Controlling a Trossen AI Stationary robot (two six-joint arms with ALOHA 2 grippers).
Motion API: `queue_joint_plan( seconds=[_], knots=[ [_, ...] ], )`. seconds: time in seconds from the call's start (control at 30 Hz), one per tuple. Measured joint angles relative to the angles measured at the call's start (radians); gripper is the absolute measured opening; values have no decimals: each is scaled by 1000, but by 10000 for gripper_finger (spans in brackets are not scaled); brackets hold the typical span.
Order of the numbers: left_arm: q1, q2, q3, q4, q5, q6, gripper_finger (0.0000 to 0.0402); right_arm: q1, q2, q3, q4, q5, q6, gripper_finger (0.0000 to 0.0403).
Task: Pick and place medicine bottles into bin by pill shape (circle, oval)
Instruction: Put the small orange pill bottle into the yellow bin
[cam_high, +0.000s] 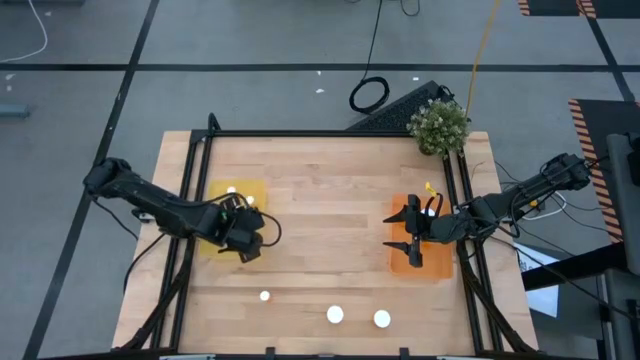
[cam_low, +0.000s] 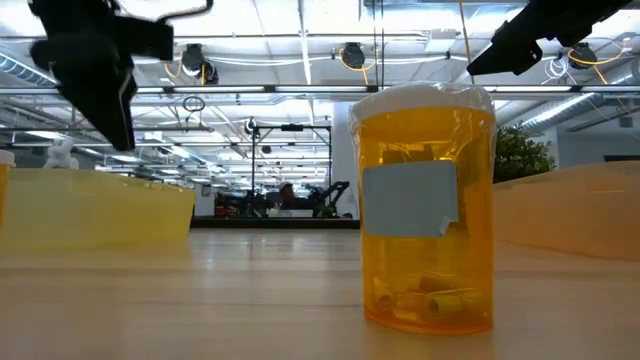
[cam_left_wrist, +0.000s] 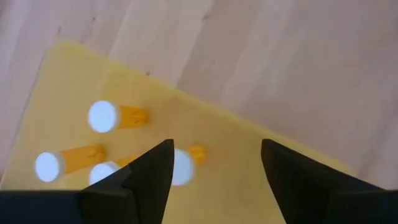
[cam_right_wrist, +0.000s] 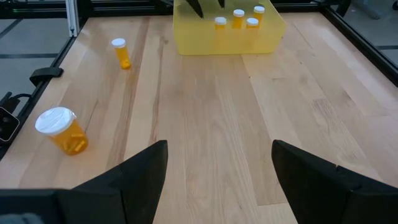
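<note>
On the table (cam_high: 330, 220): pale wood boards, smooth, inside a dark metal frame.
Yellow bin (cam_high: 240, 192): translucent plastic, left side; four white-capped amber bottles (cam_left_wrist: 102, 116) stand inside.
Orange bin (cam_high: 403, 262): translucent plastic, right side; contents hidden by the arm.
Loose bottles (cam_high: 335, 315): three round white caps along the near edge; the nearest holds oval yellow pills.
Left gripper (cam_left_wrist: 214, 163): above the yellow bin, fingers spread, empty.
Right gripper (cam_right_wrist: 217, 163): above the orange bin, fingers spread, empty.
</note>
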Motion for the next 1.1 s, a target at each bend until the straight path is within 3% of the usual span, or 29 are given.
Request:
queue_joint_plan(
  seconds=[0.43, 0.63, 0.9, 1.1],
  knots=[
    [-198, 42, 205, -51, 0, -119, 246, 0, 0, 0, 2, 0, 3, 281],
    [-251, 159, 311, -140, 58, -126, 246, 0, 0, 0, 7, 0, 3, 281],
    [-301, 283, 459, -139, 101, -102, 246, 0, 0, 0, 7, 0, 3, 281],
    [-330, 338, 498, -125, 130, -85, 246, 0, 0, 0, 7, 0, 3, 281]
  ],
)
